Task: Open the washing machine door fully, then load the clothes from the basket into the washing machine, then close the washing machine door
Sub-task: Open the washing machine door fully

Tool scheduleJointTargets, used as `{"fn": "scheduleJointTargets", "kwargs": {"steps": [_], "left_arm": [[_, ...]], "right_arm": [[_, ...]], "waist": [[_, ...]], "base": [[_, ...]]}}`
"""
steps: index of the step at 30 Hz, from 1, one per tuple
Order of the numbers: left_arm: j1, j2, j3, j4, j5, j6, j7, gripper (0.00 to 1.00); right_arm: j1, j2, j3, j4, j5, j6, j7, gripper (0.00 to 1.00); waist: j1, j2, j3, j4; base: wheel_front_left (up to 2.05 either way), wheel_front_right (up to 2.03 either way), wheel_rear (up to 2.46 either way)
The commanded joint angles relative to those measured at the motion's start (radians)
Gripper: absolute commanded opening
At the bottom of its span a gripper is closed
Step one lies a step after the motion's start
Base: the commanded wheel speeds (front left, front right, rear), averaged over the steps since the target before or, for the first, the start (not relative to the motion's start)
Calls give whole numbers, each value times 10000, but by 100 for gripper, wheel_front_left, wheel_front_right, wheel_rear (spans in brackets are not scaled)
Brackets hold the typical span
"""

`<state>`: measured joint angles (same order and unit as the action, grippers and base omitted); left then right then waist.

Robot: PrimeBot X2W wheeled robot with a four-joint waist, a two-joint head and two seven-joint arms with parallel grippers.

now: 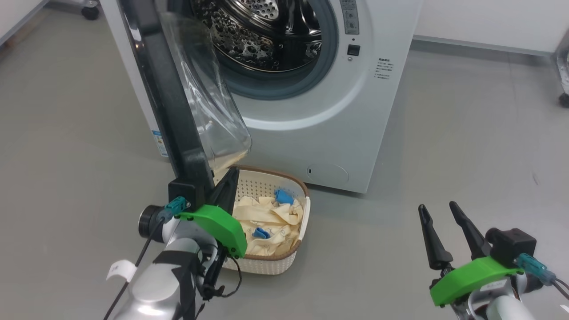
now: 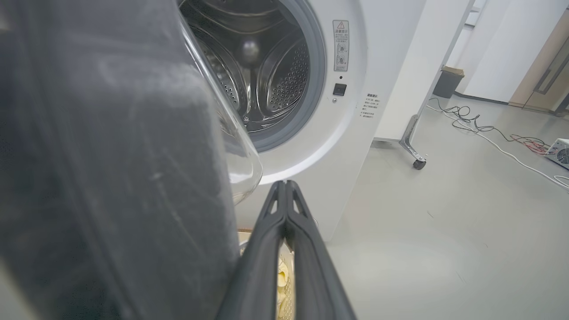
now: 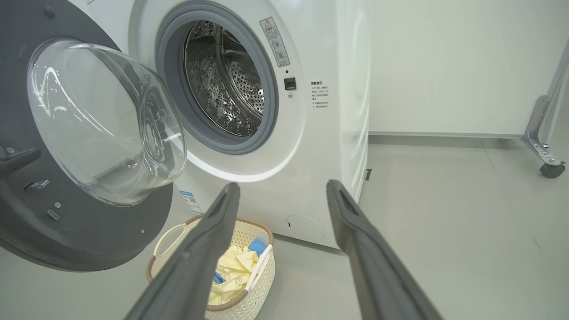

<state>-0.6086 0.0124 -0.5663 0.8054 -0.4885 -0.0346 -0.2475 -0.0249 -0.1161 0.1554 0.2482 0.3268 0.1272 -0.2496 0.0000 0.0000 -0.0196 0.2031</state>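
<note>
The washing machine [image 1: 311,133] stands at the top centre with its steel drum [image 1: 266,35] exposed. Its washing machine door [image 1: 164,98] is swung out towards me, its black rim edge-on and its glass bowl [image 1: 209,102] facing right. The basket [image 1: 271,262] sits on the floor below the door, with cream clothes [image 1: 266,218] with blue trim inside. My left gripper [image 1: 229,178] is shut with nothing in it, its fingers right beside the door's lower rim [image 2: 111,178] and above the basket's left end. My right gripper [image 1: 438,208] is open and empty, low at the right, away from the machine.
A wheeled frame leg [image 2: 418,162] stands right of the machine, with cables [image 2: 489,133] and a dark bin [image 2: 446,82] farther off. Another caster [image 1: 564,100] is at the right edge. Bare grey floor [image 1: 444,146] spreads to the right of the basket.
</note>
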Motion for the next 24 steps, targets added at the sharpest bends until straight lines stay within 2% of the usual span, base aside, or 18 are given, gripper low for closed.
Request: {"fn": "scheduleJointTargets", "kwargs": {"steps": [1, 16, 24], "left_arm": [[-370, 379, 350, -175, -89, 62, -131, 0], [-328, 480, 292, -82, -233, 115, -136, 0], [-318, 751, 537, -140, -384, 220, -139, 0]], "right_arm": [[-211, -34, 125, -277, 46, 35, -122, 100], [-110, 23, 105, -135, 38, 35, -122, 100], [-88, 6, 181, -71, 47, 35, -122, 100]], "waist": [[0, 0, -36, 159], [0, 0, -153, 1541], [0, 0, -169, 2044]], "base": [[0, 0, 0], [0, 0, 0], [0, 0, 0]]}}
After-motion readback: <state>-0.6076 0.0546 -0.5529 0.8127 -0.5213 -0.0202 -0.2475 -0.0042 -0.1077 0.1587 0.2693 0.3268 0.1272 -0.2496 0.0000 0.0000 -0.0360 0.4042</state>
